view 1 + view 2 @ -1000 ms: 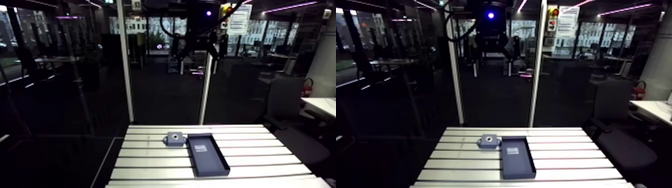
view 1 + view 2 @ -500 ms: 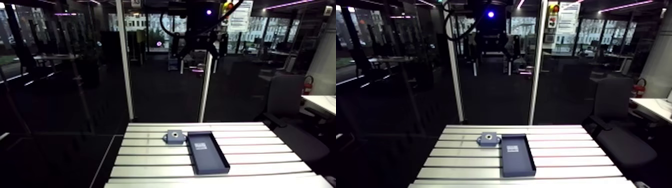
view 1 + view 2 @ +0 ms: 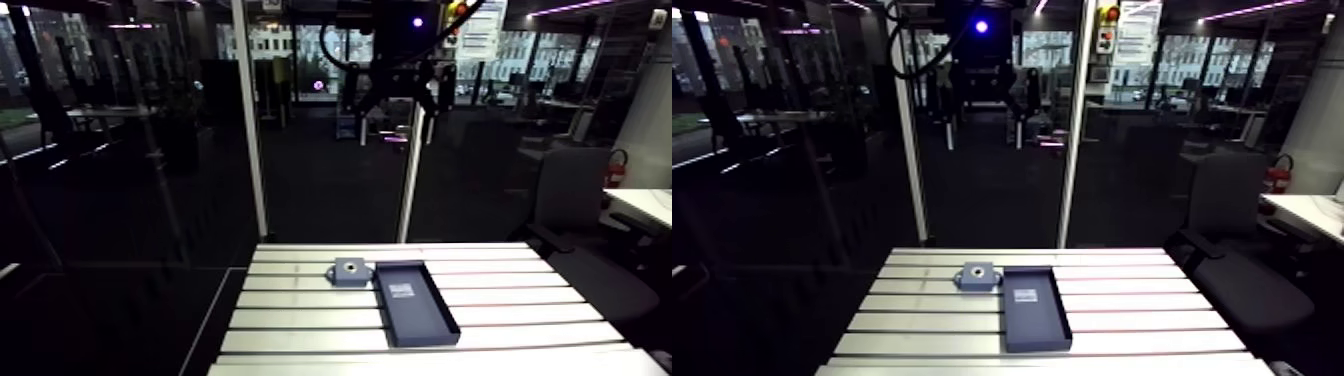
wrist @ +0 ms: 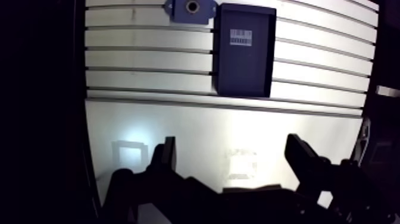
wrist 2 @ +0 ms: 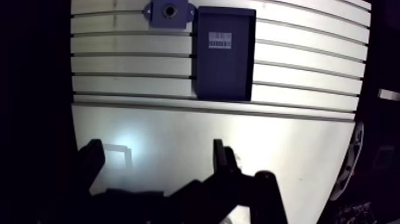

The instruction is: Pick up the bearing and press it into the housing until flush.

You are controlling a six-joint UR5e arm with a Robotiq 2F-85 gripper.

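tool [image 4: 232, 159] spread wide, empty, hanging well apart from the housing [image 4: 191, 8].

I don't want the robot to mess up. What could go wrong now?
1. The gripper is open and empty, and I can't make out a loose bearing anywhere; the tray shows only a label. It might close on nothing.
2. The housing sits close beside the tray, so the gripper coming down could bump the tray.

A dark padded office chair [image 3: 1227, 205] is standing beside a white desk [image 3: 1312, 215] in dimness; bright windows [image 3: 1050, 48] are glowing far behind.
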